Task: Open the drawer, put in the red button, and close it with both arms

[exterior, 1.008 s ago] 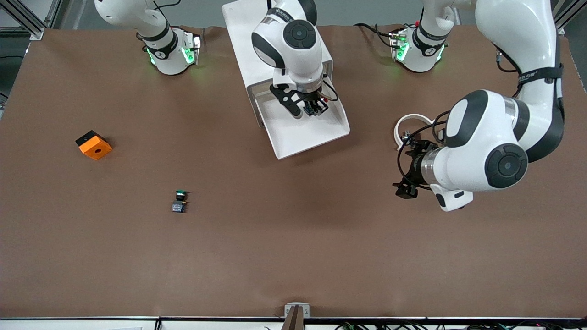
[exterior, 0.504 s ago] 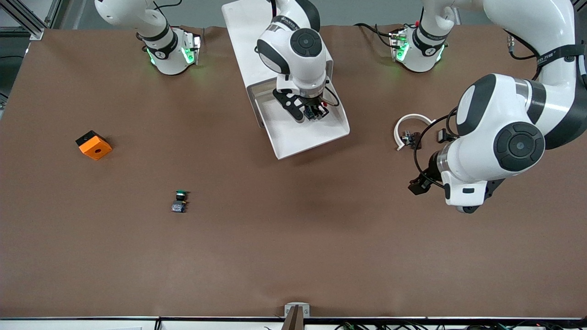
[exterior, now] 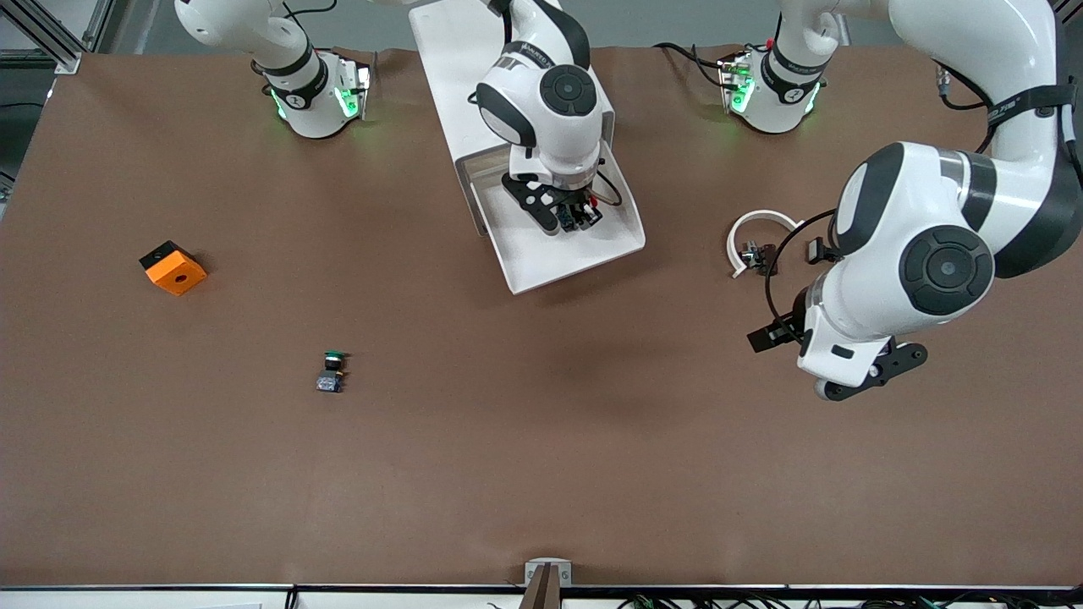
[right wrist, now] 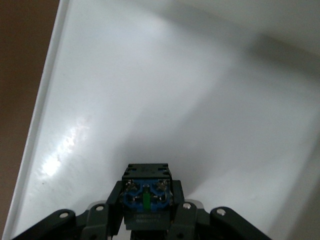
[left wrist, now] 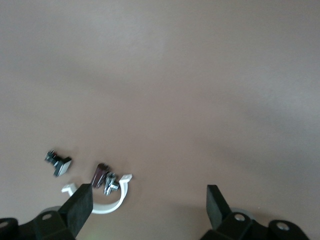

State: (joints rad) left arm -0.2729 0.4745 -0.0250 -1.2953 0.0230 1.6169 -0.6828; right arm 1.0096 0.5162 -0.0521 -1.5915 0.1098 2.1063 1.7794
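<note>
Red button (exterior: 597, 201), base seen only by the right wrist, sits clamped in the right gripper (exterior: 579, 216) over the drawer (exterior: 584, 245); left gripper (left wrist: 150, 205) hangs wide, empty.

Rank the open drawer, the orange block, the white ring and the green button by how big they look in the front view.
1. The drawer, far the largest.
2. The white ring.
3. The orange block, a little smaller across than the ring, though solid.
4. The green button, smallest.
</note>
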